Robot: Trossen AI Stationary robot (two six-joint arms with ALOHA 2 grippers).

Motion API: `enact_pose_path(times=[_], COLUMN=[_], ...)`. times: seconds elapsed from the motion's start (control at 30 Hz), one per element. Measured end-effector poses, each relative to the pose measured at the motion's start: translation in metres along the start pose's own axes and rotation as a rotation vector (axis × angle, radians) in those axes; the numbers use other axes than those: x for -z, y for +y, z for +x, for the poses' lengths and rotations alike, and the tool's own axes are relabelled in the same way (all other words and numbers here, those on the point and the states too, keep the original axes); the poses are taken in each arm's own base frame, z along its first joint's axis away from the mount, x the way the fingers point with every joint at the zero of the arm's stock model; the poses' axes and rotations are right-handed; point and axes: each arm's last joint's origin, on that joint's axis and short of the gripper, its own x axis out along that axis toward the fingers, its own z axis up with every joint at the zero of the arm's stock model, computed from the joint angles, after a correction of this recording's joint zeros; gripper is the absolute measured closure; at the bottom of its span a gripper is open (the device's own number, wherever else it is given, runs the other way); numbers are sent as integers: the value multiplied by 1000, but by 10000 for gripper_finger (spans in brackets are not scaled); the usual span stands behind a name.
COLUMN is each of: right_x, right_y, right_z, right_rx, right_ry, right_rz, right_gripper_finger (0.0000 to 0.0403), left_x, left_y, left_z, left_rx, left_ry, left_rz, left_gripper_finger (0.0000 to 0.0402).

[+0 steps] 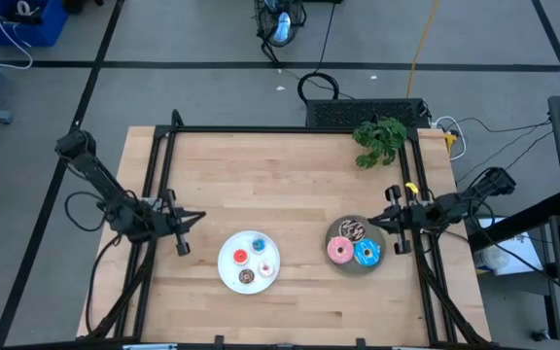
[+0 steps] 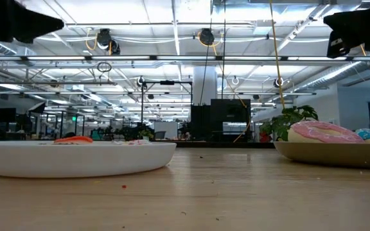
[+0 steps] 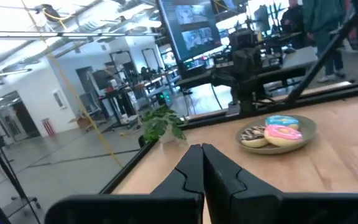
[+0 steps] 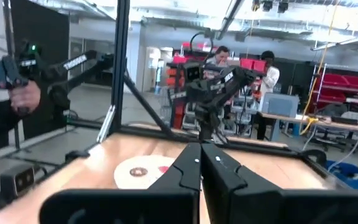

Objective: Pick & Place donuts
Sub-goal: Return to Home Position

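Now nothing is in either of my grippers. My left gripper (image 3: 202,148) hangs over the left side of the table (image 1: 290,185), its fingers pressed together on nothing. My right gripper (image 4: 201,144) hangs over the right side, its fingers likewise closed and empty.

Every donut lies inward from me, toward the middle of the table. The four small donuts (image 1: 240,257) sit flat on the white plate (image 1: 227,274), which is near my left fingers but clearly apart from them, ahead and a little toward the front edge. The three large donuts (image 1: 339,252) crowd the grey plate (image 1: 356,272), and that plate sits just beside my right fingers. So the right arm is the closer of the two to its load. From above the right fingertips seem to reach about to the grey rim, though I cannot be sure of the gap from these views.

I judge the placing not yet done. What is left is to open my grippers and pick and place the donuts. For that, the plates lie ahead of my fingers, so reaching inward and down should bring me to them, with the right arm needing the more care.
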Motion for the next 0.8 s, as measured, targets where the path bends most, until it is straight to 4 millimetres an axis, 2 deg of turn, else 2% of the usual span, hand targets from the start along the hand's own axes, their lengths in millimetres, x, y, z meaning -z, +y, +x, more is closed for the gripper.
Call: enact_pose_path(times=[0.1,0.23,0.4,0.63,0.8], right_x=[1,12,12,8,8], right_y=[-2,-3,-7,-15,-21], right_z=[-1,-1,0,2,3], right_rx=[16,30,52,82,75], right_ry=[0,107,102,60,49], right_rz=[-8,29,20,5,24], right_gripper_finger=[403,403,403,403,403], left_x=[10,9,7,12,18], left_y=[8,15,18,33,38], left_z=[-3,-4,-5,3,10], left_rx=[-8,-11,99,18,185], left_ry=[-17,-30,-115,-79,-39], left_rz=[-21,-48,30,13,-13], left_gripper_finger=[398,399,400,400,401])
